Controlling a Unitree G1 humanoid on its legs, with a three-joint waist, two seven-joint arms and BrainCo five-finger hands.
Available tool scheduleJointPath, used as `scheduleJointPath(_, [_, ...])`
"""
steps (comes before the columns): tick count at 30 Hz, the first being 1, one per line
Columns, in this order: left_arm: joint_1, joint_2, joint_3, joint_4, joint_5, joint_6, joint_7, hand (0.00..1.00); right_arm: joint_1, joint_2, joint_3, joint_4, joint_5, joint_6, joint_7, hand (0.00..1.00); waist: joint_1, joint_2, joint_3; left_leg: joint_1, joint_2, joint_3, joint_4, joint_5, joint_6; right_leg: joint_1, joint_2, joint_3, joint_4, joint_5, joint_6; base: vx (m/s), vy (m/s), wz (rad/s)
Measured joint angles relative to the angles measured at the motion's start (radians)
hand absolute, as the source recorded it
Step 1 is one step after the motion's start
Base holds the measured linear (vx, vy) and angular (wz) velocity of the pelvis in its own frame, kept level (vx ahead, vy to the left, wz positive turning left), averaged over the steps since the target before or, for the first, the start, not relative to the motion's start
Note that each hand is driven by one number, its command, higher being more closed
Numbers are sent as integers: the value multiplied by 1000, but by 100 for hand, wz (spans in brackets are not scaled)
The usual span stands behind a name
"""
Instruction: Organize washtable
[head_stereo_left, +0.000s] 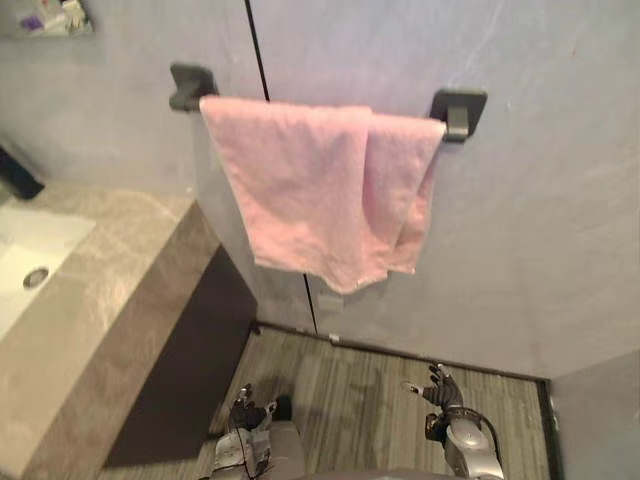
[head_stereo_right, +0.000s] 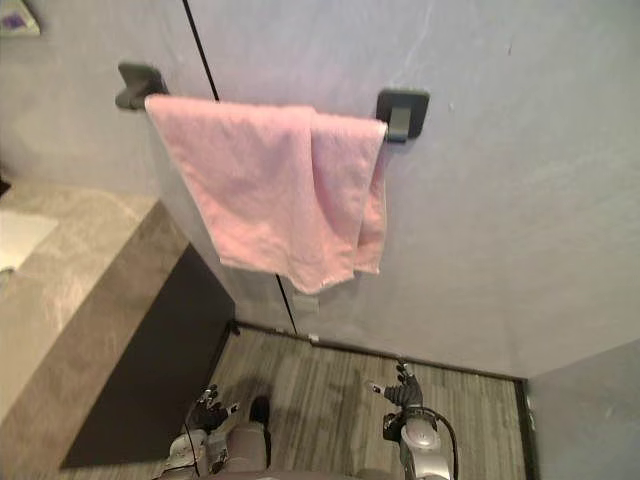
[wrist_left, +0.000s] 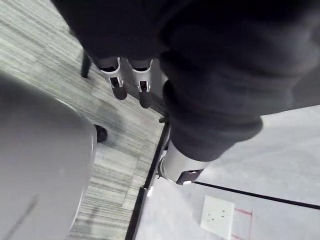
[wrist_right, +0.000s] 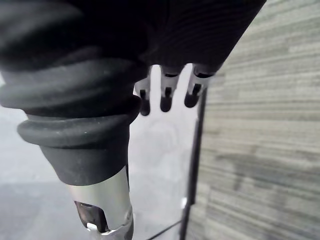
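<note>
The towel hangs on the rail on the wall, up ahead of the left hand and right hand; the surface with its sink lies farther left.

Pale grey walls rise ahead of the left hand and right hand; striped grey plank floor lies beneath them; a beige stone counter stands left of the left hand.

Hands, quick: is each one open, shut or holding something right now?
Left hand: open, fingers relaxed, holding nothing.
Right hand: open, fingers relaxed, holding nothing.
</note>
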Motion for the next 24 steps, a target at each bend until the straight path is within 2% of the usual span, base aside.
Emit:
scheduleJointPath(1, [-1,10,1,1,0,4,1,0,0,3,-3,18,0,1,-3,0,-6,-1,9,9,1,45,36,-43,-14,-2,2,-41,6,10,-25,-400,-249,75])
scheduleJointPath(2, [2,12,5,-1,-3,3,1,0,1,1,-12,22,1,2,-7,0,-8,-13,16,-3,-10,53,112,-120,-13,-9,-5,-63,7,16,-43,-310,-167,45])
scheduleJointPath(4, [-3,16,7,2,-1,1,0,0,-7,-3,-39,28,1,2,-21,0,-14,-29,29,-17,-67,54,362,-300,34,-44,-55,-81,15,37,-71,-293,-88,16])
scheduleJointPath(5, [-3,13,4,17,0,3,0,0,-3,-9,-40,28,1,1,-21,0,-21,-23,25,-8,-67,67,444,-361,36,-58,-64,-90,8,53,-74,-319,-21,11])
scheduleJointPath(6, [-10,7,4,44,0,8,0,0,14,-14,-49,36,1,1,-20,0,-22,-3,18,25,-56,83,532,-435,35,-70,-66,-104,2,68,-73,-238,22,16])
scheduleJointPath(7, [-14,6,4,55,1,12,-1,0,23,-15,-54,46,1,2,-21,0,-23,6,15,51,-47,93,568,-469,33,-72,-66,-114,0,73,-72,-198,70,40])
scheduleJointPath(8, [-19,1,4,71,1,15,-2,0,41,-15,-70,71,2,5,-20,0,-33,19,12,115,-30,102,608,-523,21,-72,-66,-146,-1,79,-73,-174,86,75])
scheduleJointPath(9, [-20,-2,1,88,3,16,-4,0,41,-12,-85,106,2,8,-21,0,-57,29,6,187,-16,111,578,-555,8,-74,-67,-183,-4,88,-70,-168,96,86])
scheduleJointPath(10, [-21,-2,-9,97,5,17,-5,0,39,-9,-93,118,3,10,-21,0,-71,33,2,219,-13,124,525,-565,-5,-77,-68,-198,-6,94,-63,-149,122,92])
scheduleJointPath(11, [-29,-3,-32,110,14,19,-7,0,33,-3,-103,126,6,10,-21,0,-87,52,-11,267,-24,136,377,-574,-23,-97,-72,-220,-13,108,-53,-204,192,91])
scheduleJointPath(12, [-40,-8,-59,120,32,24,-14,0,20,-8,-126,141,13,10,-20,0,-105,61,-18,316,-53,150,158,-552,-10,-127,-67,-241,-56,150,-37,-208,200,80])
scheduleJointPath(13, [-41,-5,-67,121,41,25,-20,0,14,-5,-126,150,13,10,-19,0,-106,61,-17,330,-65,148,88,-532,-1,-133,-65,-244,-81,171,-32,-225,190,48])
scheduleJointPath(14, [-38,2,-78,123,43,26,-26,0,5,6,-126,162,13,11,-19,0,-97,50,-19,338,-83,149,24,-479,7,-129,-65,-240,-137,219,-26,-132,103,13])
scheduleJointPath(16, [-29,12,-78,129,45,26,-26,0,-4,8,-123,177,13,11,-18,0,-95,52,-18,345,-97,149,2,-461,20,-106,-64,-236,-194,264,-16,-115,90,0])
scheduleJointPath(18, [-12,22,-78,150,53,25,-26,0,0,6,-109,175,13,10,-17,0,-102,59,-19,349,-117,130,-10,-451,36,-93,-67,-217,-193,279,-9,-175,90,7])
scheduleJointPath(19, [-11,22,-78,154,61,26,-26,0,0,4,-110,172,13,9,-17,0,-107,61,-18,345,-119,116,-14,-449,39,-103,-64,-167,-173,279,-10,-157,103,36])
scheduleJointPath(20, [-12,26,-78,156,66,26,-26,0,-2,1,-111,169,13,9,-16,0,-112,61,-19,336,-125,92,-13,-444,47,-122,-52,-61,-148,279,-10,-100,141,69])
scheduleJointPath(21, [-11,36,-77,156,71,25,-26,0,8,1,-111,170,13,9,-16,0,-118,52,-21,320,-139,50,-12,-433,56,-134,-43,81,-130,266,2,-88,141,85])
scheduleJointPath(22, [-9,41,-75,156,74,25,-26,0,17,3,-111,170,13,9,-16,0,-123,50,-21,312,-145,25,-12,-423,59,-135,-47,127,-129,251,19,-65,60,110])
scheduleJointPath(23, [-9,42,-64,160,78,26,-25,0,24,5,-109,172,24,9,-16,0,-124,29,-29,300,-164,-19,-22,-405,57,-133,-60,137,-126,230,37,-73,-62,122])
scheduleJointPath(24, [-8,36,-50,158,78,25,-25,0,25,4,-108,173,28,9,-16,0,-119,34,-29,293,-169,-56,-51,-369,53,-134,-75,79,-115,221,34,-62,-69,119])
